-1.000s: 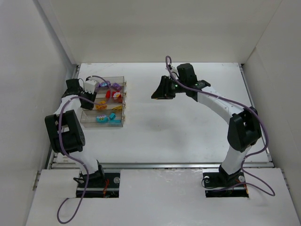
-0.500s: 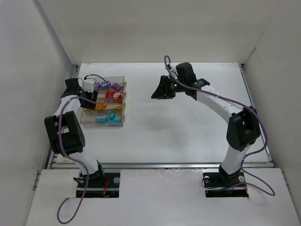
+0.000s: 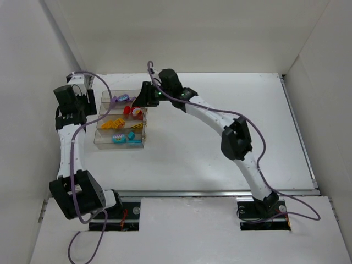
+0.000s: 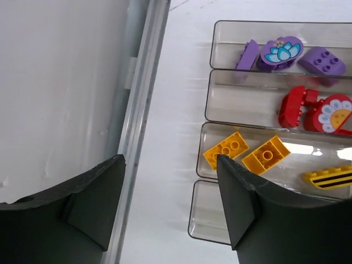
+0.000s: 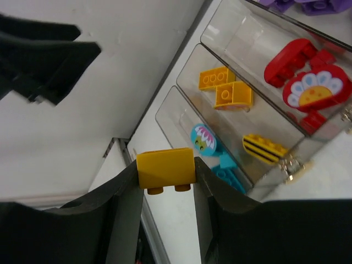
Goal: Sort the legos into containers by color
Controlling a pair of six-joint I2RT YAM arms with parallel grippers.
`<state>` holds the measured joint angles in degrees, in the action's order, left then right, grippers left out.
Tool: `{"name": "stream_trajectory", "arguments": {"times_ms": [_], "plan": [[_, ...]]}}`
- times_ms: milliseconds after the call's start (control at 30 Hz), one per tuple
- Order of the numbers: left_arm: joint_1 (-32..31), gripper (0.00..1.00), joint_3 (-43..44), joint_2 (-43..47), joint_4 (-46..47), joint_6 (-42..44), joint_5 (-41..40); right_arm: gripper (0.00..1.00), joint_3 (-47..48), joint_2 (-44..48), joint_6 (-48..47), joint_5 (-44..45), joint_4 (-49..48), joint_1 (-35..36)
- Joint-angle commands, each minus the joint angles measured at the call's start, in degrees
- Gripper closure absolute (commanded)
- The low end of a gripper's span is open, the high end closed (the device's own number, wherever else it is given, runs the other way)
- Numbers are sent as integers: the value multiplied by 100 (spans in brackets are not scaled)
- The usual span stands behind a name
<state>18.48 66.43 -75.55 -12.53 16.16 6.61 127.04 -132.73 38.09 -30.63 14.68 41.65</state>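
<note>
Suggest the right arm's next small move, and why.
Probably shift the right gripper to the left one to hand over its brick: it grips a yellow brick and does not look to be above the bin holding yellow bricks. The left gripper is open, off to the bins' side.

You have no readable text, number, label or brand mark in any of these views, neither on the legos [image 4: 267,155] nor on the bins [image 4: 214,47].
</note>
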Motion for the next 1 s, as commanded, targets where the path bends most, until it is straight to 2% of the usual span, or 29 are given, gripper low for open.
{"name": "stream_trajectory", "arguments": {"times_ms": [0, 100, 133, 167, 200, 267, 333, 467, 567, 733, 867, 967], "plan": [[15, 36, -385, 259, 57, -386, -557, 100, 1057, -822, 506, 58, -439, 107], [15, 38, -438, 541, -309, 183, 652, 100, 885, -643, 560, -197, -439, 212], [15, 38, -438, 541, -494, 516, 1884, 100, 640, -466, 560, -128, -587, 212], [-46, 33, -290, 541, -687, 876, 2366, 100, 376, -291, 560, -14, -658, 212], [-185, 33, -228, 541, -872, 1576, 2780, 100, 26, -141, 560, -13, -659, 212], [-301, 29, -227, 541, -1469, 2536, 3824, 100, -57, 150, 454, -39, -659, 212], [-581, 23, -323, 603, -1664, 3563, 4040, 100, -136, 203, 401, -240, -659, 212], [-1170, 22, -579, 857, -1271, 4122, 3787, 100, -364, 387, 585, -619, -659, 212], [-1434, 19, -632, 858, -761, 3930, 3707, 100, -698, 624, 647, -619, -659, 212], [-1672, 19, -97, 463, -988, 4009, 3838, 100, -813, 792, 771, -540, -659, 212], [-1672, 19, -96, 409, -532, 3369, 4119, 100, -813, 792, 928, -802, -659, 212], [-1672, 24, -148, 532, 4, 2902, 4226, 100, -752, 792, 1095, -1058, -659, 159]]}}
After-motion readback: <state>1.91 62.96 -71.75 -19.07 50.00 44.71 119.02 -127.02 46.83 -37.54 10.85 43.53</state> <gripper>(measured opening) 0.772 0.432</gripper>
